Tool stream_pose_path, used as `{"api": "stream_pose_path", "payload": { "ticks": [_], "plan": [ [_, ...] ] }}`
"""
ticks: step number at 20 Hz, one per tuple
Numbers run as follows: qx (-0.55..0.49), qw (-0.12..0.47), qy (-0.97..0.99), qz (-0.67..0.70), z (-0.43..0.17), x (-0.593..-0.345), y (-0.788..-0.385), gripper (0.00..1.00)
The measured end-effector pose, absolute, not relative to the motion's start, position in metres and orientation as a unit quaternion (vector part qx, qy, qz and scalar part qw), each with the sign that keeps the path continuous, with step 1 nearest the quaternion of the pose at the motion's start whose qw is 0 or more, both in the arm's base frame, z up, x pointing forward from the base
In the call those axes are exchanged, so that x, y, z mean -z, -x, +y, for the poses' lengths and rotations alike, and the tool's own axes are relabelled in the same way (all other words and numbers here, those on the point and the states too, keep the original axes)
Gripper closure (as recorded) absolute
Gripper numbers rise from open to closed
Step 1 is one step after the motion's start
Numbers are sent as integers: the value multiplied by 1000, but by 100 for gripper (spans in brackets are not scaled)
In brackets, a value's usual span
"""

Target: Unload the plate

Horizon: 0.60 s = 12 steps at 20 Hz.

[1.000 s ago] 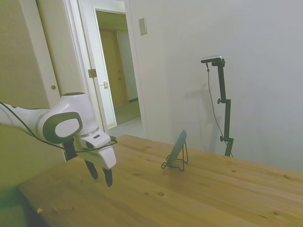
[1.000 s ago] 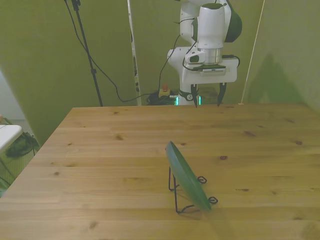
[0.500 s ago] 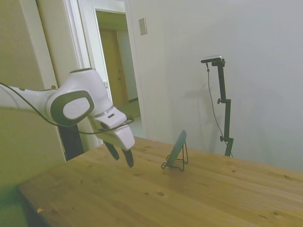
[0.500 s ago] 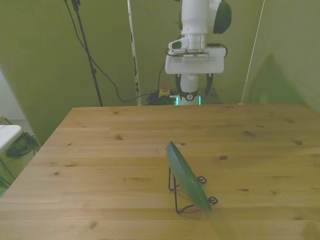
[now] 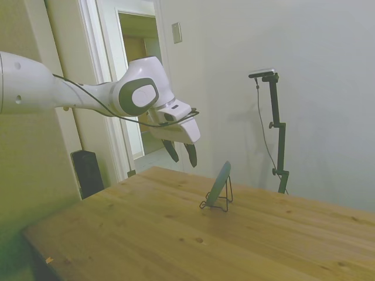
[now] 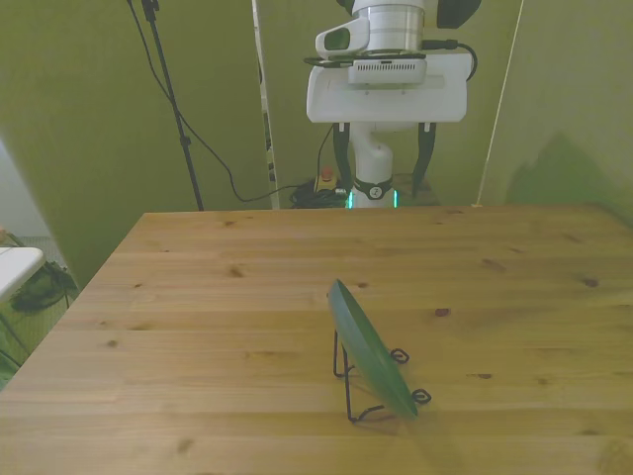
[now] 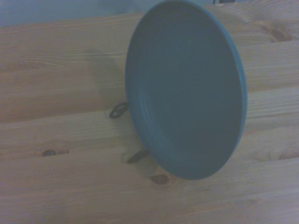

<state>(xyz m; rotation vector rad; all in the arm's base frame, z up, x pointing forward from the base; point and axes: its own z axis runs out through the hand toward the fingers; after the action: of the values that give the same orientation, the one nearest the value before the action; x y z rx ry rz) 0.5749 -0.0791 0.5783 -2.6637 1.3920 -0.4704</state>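
1 plate (image 6: 369, 348) leans near-upright in wire stand (image 6: 368, 381) mid-desk (image 6: 198, 327). Claw (image 5: 181, 152) empty, fingers spread, above and well apart. Plate prob. rigid, smooth, breakable; take hold at upper rim.

Plates: one, dark green (image 6: 370, 348), propped nearly on edge on the table.
Wire stands: one, thin black (image 6: 381, 382), under the plate.
Tables: one, wooden (image 6: 198, 327).
Robot arms: one, white.
Grippers: one (image 5: 182, 156), in the air above the table, apart from the plate.
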Motion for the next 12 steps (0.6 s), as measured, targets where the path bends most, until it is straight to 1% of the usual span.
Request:
{"api": "stream_pose_path", "payload": {
  "ticks": [2, 6, 8, 12],
  "plan": [
    [154, 46, 877, 453, -75, -578, -575, 0],
    [135, 1, 880, 455, -59, -561, -579, 0],
    [138, -17, 878, 459, -56, -565, -590, 0],
    [148, -40, 875, 459, -55, -581, -620, 0]
  ]
}}
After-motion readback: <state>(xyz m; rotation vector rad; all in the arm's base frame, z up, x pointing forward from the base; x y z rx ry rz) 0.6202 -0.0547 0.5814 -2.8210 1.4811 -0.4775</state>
